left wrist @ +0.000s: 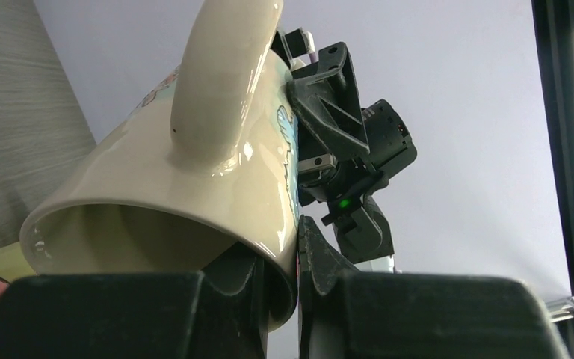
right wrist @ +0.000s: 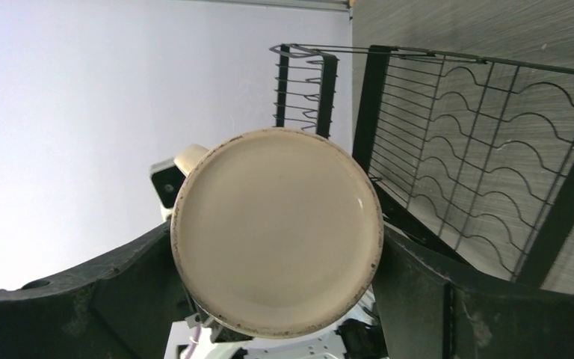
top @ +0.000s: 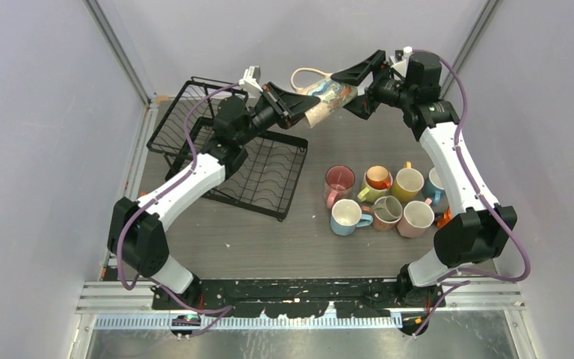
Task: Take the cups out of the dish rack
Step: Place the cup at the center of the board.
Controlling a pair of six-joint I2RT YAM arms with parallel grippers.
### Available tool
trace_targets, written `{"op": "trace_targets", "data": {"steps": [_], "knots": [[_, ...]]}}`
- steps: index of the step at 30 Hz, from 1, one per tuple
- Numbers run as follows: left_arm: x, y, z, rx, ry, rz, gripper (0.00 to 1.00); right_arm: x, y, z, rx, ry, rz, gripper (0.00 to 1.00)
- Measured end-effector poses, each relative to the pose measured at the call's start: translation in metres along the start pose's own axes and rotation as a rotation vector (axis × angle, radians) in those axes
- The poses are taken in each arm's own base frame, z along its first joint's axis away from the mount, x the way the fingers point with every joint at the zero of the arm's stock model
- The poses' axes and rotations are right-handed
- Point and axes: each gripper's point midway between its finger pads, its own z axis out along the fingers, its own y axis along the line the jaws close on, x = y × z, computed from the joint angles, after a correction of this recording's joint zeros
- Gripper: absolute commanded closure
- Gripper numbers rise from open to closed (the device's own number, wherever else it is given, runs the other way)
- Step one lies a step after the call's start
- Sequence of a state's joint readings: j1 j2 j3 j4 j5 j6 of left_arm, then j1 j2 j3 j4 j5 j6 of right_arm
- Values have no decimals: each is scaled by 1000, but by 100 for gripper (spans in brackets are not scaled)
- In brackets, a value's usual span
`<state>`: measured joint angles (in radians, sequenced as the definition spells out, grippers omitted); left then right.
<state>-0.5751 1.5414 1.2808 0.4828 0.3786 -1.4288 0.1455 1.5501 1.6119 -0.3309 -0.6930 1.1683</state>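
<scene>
A beige cup [top: 330,97] with a printed picture hangs in the air over the far side of the table, tipped on its side with its handle toward the back wall. My left gripper [top: 306,114] is shut on its rim: in the left wrist view one finger is inside the cup [left wrist: 194,187] and the other outside, at the left gripper [left wrist: 297,258]. My right gripper [top: 350,88] is letting go of the cup's other end; its wide-set fingers are opening on both sides of the round base [right wrist: 276,228]. The black wire dish rack [top: 269,176] lies below left, with no cups showing in it.
Several cups stand grouped on the table at the right: a pink one [top: 338,179], a yellow one [top: 407,182], a light blue one [top: 347,217] and a brown one [top: 386,211] among them. The rack's slotted tray [right wrist: 478,149] shows behind the held cup.
</scene>
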Motion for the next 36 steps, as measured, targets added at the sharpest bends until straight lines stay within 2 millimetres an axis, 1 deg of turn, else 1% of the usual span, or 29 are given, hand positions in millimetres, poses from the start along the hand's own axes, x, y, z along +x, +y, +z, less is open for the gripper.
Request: {"op": "trace_targets", "data": {"steps": [2,4,9,21,27,33,36], "knots": [[1,-1,0,2,3,11,100,1,0,-1,2,-4,-17,3],[2,0,1,-4,5,27,100,3,-3,-1,7,-2,-39,0],[4,3,1,-15,11,37,100,4,-8,-2,19,-4,-67,0],[5,3,1,-21,5,49,100,7,-12,-9,39,-24,-102,0],[-3,9,1,-52,-42,53,100,11,-7,-16,29,-37,-114,0],[-10,25,1,-123,-76,43,100,14,7,-26,-7,-54,-145,0],[-12,32,-1,-152,-79,55,100,14,10,-30,-5,-68,-163,0]]}}
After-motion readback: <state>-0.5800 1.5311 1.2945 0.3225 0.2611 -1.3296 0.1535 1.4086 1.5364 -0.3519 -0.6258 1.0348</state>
